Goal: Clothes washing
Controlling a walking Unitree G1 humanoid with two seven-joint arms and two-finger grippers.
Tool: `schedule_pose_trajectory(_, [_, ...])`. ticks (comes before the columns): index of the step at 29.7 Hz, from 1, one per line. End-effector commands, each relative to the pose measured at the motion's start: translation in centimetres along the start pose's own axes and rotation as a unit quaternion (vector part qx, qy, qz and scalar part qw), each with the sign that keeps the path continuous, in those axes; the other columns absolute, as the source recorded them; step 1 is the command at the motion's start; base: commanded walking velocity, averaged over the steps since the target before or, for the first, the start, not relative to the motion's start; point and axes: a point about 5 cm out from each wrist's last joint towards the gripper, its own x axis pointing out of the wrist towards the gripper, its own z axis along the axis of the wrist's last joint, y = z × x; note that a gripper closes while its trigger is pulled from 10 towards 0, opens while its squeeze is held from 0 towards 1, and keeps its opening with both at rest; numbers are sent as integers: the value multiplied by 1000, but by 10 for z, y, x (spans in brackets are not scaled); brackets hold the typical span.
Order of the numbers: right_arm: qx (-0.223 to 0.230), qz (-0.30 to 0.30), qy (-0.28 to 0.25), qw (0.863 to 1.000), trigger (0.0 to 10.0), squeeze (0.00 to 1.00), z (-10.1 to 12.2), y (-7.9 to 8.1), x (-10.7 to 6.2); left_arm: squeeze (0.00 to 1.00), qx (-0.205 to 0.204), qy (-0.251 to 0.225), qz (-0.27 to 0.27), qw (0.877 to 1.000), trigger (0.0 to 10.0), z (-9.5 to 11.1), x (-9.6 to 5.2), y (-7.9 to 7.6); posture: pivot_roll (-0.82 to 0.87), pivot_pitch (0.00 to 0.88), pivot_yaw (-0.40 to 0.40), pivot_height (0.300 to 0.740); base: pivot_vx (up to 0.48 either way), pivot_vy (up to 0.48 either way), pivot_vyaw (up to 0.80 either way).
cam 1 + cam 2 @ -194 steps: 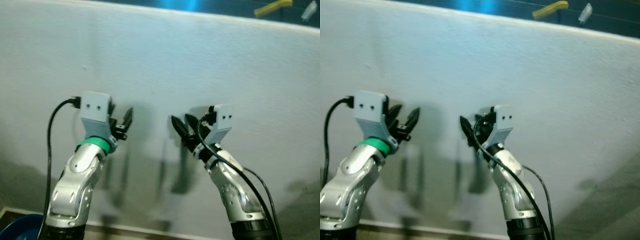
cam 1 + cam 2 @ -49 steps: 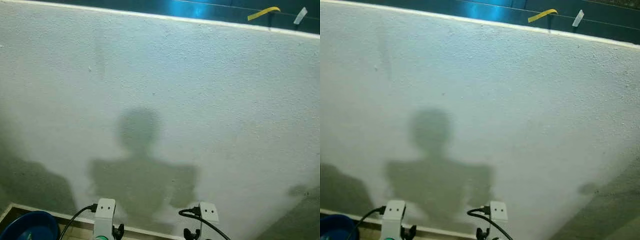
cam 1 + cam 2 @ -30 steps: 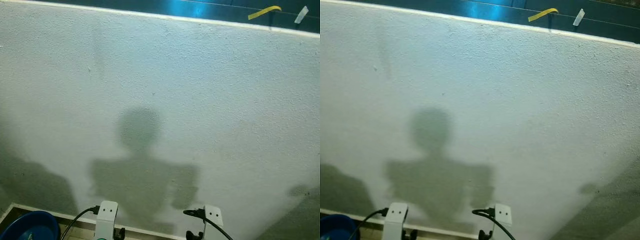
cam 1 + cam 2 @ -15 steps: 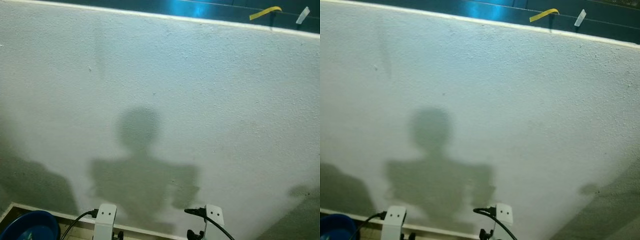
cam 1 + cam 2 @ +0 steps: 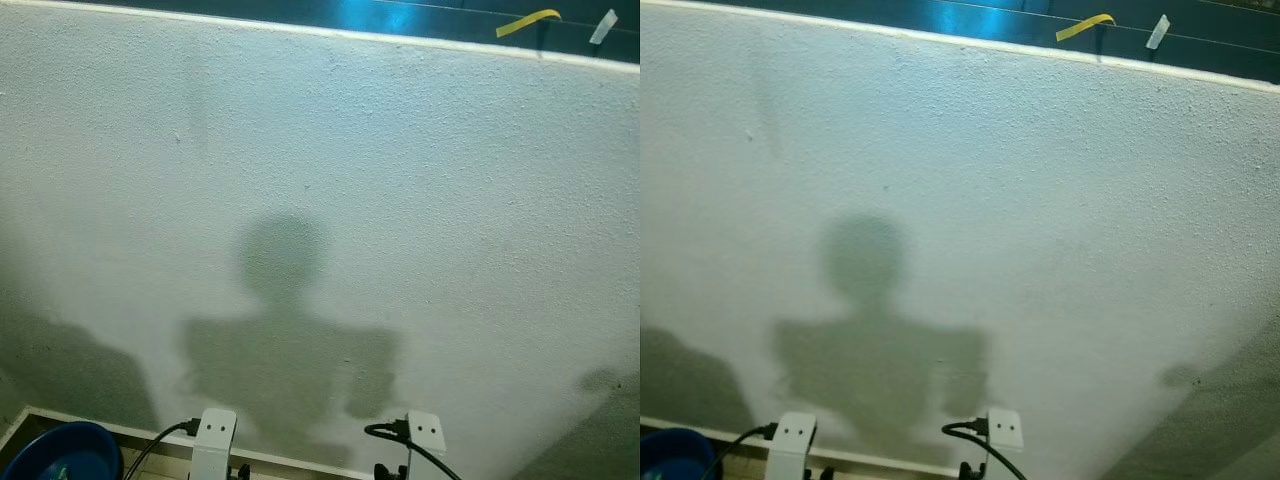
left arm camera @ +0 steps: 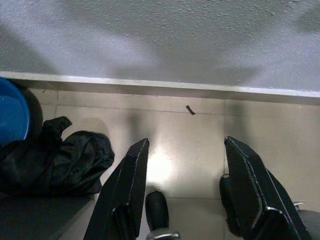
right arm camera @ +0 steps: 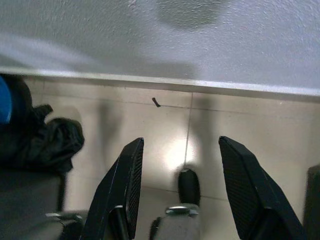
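A rough white wall [image 5: 400, 200] stands before the robot, with the shadow [image 5: 285, 340] of a head and shoulders cast low on it; a dark band runs above its top edge, where a yellow strip [image 5: 528, 21] and a small white tag [image 5: 603, 26] hang; below the wall a pale skirting meets the beige tiled floor [image 6: 190, 135]; a heap of black clothes [image 6: 55, 162] lies on that floor, touching a blue basin [image 6: 11, 117] whose rim also shows at the lower left corner of the left eye view; the left claw [image 6: 192, 192] hangs over the bare tiles just beside the clothes, fingers spread wide and holding nothing; the right claw [image 7: 187, 187] hangs likewise over the tiles, wide apart and empty; a small dark speck [image 6: 190, 109] lies near the skirting.
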Motion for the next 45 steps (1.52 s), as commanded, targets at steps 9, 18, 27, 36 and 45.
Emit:
schedule_pose_trajectory(9, [7, -37, 4, 999, 10000, 0, -3, -13, -2, 0, 5, 18, -25, 1000, 10000, -8, 0, -12, -23, 3, -28, 740, 0, 0, 0])
schedule_pose_trajectory(18, [3, -27, 3, 1000, 10000, 0, -5, -10, -2, 0, -10, 21, -16, 1000, 10000, -12, -2, -9, -21, 8, -40, 740, 0, 0, 0])
schedule_pose_trajectory(27, [17, -26, 14, 999, 10000, 0, -11, -11, -3, 0, -14, 12, 0, 1000, 10000, -10, -2, -5, -11, 3, -33, 740, 0, 0, 0])
schedule_pose_trajectory(36, [20, -32, 7, 999, 10000, 0, -8, -12, -3, 0, 14, 7, -14, 1000, 10000, -7, -1, -9, -10, 0, -23, 740, 0, 0, 0])
schedule_pose_trajectory(45, [22, -20, -9, 1000, 10000, 0, -1, -6, -1, 0, 10, 10, -26, 1000, 10000, -7, -1, -10, -6, 4, -35, 740, 0, 0, 0])
